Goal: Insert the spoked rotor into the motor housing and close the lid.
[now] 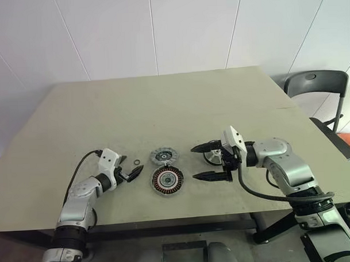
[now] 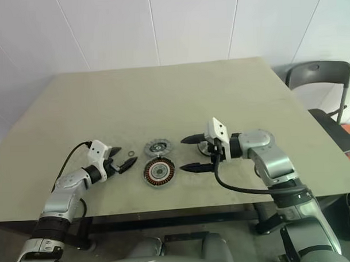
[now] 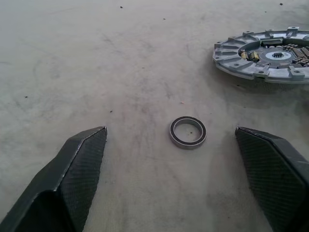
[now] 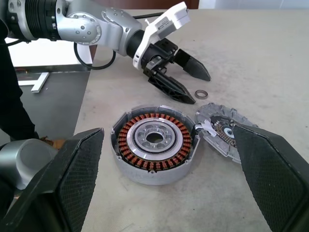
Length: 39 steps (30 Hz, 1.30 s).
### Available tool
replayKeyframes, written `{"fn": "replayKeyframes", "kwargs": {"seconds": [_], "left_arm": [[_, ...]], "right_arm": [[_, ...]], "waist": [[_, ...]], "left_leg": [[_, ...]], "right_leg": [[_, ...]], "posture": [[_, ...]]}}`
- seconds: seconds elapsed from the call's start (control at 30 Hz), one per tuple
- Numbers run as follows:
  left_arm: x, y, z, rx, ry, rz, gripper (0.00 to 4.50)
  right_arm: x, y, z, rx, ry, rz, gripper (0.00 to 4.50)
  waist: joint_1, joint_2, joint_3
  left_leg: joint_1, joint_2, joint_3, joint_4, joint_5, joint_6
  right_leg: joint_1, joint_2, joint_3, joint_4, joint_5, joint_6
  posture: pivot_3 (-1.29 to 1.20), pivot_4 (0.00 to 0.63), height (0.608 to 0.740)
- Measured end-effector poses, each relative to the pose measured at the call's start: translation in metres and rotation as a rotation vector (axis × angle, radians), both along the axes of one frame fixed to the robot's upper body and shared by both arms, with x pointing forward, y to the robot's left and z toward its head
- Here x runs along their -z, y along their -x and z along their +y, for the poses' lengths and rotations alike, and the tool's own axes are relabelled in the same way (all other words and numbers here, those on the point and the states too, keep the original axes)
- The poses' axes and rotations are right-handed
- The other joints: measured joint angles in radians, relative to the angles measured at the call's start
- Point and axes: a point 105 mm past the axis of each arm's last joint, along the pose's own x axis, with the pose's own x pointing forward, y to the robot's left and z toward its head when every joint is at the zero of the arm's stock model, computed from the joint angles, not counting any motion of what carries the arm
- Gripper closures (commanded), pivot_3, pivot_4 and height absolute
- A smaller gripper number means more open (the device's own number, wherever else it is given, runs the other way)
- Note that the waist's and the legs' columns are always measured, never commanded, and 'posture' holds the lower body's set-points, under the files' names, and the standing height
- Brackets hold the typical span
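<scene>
The motor housing (image 1: 167, 180), with its ring of copper windings, lies flat near the table's front edge. Just behind it lies the grey ribbed lid (image 1: 162, 156), close against the housing (image 4: 154, 142) in the right wrist view. The spoked rotor (image 1: 213, 157) rests to the right, partly hidden behind my right gripper (image 1: 202, 161). That gripper points left toward the housing, open and empty. My left gripper (image 1: 130, 170) hovers low to the left of the lid (image 3: 268, 55), open with nothing held.
A tiny loose washer (image 3: 188, 131) lies on the table just ahead of the left fingertips (image 3: 91, 145), between them in the wrist view. A black chair (image 1: 314, 83) stands off the table's right edge. The far half of the table (image 1: 162, 102) is bare.
</scene>
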Motion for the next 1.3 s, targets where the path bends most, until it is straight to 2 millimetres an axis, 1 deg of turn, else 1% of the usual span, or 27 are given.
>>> {"fn": "replayKeyframes", "kwargs": {"seconds": [0.3, 0.33, 0.47, 0.6, 0.67, 0.77, 0.8, 0.87, 0.97, 1.13, 1.3], "left_arm": [[0.000, -0.003, -0.002, 0.001, 0.001, -0.008, 3.46], [0.000, -0.003, -0.002, 0.000, 0.002, -0.007, 3.71], [-0.001, -0.002, 0.000, 0.000, 0.001, -0.004, 3.72], [-0.010, 0.013, 0.002, 0.073, 0.003, 0.025, 3.72], [-0.025, 0.020, -0.003, 0.146, 0.033, 0.024, 3.72], [-0.057, 0.034, -0.013, 0.316, 0.034, 0.001, 3.72], [-0.065, 0.039, -0.016, 0.373, 0.022, -0.001, 3.72], [-0.072, 0.046, -0.021, 0.443, 0.016, 0.003, 3.72], [-0.076, 0.052, -0.036, 0.540, 0.055, 0.026, 3.72], [-0.086, 0.049, -0.063, 0.662, 0.077, -0.004, 3.72], [-0.076, 0.043, -0.083, 0.724, 0.075, 0.029, 3.72]], "right_arm": [[0.001, -0.001, -0.002, 0.005, 0.005, -0.005, 0.00], [0.001, -0.001, -0.003, 0.006, 0.006, -0.005, 0.00], [0.002, -0.002, -0.003, 0.009, 0.006, 0.000, 0.00], [0.004, -0.003, -0.010, 0.023, 0.024, 0.011, 0.00], [0.005, -0.004, -0.012, 0.030, 0.024, 0.014, 0.00], [0.005, -0.005, -0.013, 0.031, 0.024, 0.009, 0.00], [0.005, -0.005, -0.014, 0.031, 0.025, 0.009, 0.00], [0.005, -0.005, -0.015, 0.033, 0.028, 0.009, 0.00], [0.005, -0.005, -0.015, 0.033, 0.031, 0.009, 0.00], [0.005, -0.004, -0.020, 0.034, 0.040, 0.012, 0.00], [0.009, -0.001, -0.028, 0.061, 0.046, 0.034, 0.00]], "waist": [[0.007, 0.000, 0.000], [0.007, 0.000, 0.000], [0.006, 0.000, 0.000], [0.003, 0.000, 0.000], [0.004, -0.001, 0.001], [0.004, -0.001, 0.001], [0.004, -0.001, 0.001], [0.004, -0.001, 0.001], [0.005, -0.001, 0.001], [0.006, -0.002, 0.001], [0.003, -0.002, 0.002]], "left_leg": [[0.000, 0.000, 0.000, 0.000, 0.000, 0.000], [0.000, 0.000, 0.000, -0.001, 0.000, 0.000], [-0.001, 0.000, 0.000, -0.001, 0.000, 0.000], [-0.003, 0.000, 0.001, -0.002, 0.000, 0.000], [-0.003, 0.000, 0.000, -0.002, 0.000, 0.000], [-0.002, 0.001, 0.001, -0.001, 0.000, 0.000], [-0.002, 0.000, 0.001, -0.001, 0.000, 0.000], [-0.002, 0.001, 0.002, -0.002, 0.000, 0.000], [-0.002, 0.001, 0.001, -0.002, 0.000, 0.000], [-0.002, 0.001, 0.001, -0.001, 0.000, 0.000], [-0.002, 0.001, 0.002, -0.002, 0.000, 0.000]], "right_leg": [[0.000, 0.000, 0.000, -0.002, 0.002, 0.003], [0.000, 0.000, 0.000, -0.002, 0.002, 0.003], [0.000, 0.000, 0.000, -0.002, 0.002, 0.003], [-0.002, 0.000, 0.000, -0.003, 0.002, 0.003], [-0.003, 0.000, 0.000, -0.002, 0.002, 0.002], [-0.002, 0.000, 0.000, -0.003, 0.000, -0.001], [-0.002, 0.000, 0.000, -0.003, 0.000, -0.001], [-0.002, 0.000, 0.000, -0.003, 0.000, -0.001], [-0.002, 0.000, 0.000, -0.003, 0.000, -0.001], [-0.001, 0.000, 0.000, -0.004, 0.000, -0.001], [-0.001, 0.000, 0.000, -0.004, 0.001, 0.000]], "posture": [[0.00, 0.000, 0.740], [0.00, 0.000, 0.740], [0.00, 0.000, 0.740], [0.00, 0.000, 0.740], [0.00, 0.000, 0.740], [0.00, 0.000, 0.740], [0.00, 0.000, 0.740], [0.00, 0.000, 0.740], [0.00, 0.000, 0.740], [0.00, 0.000, 0.740], [0.00, 0.000, 0.740]]}}
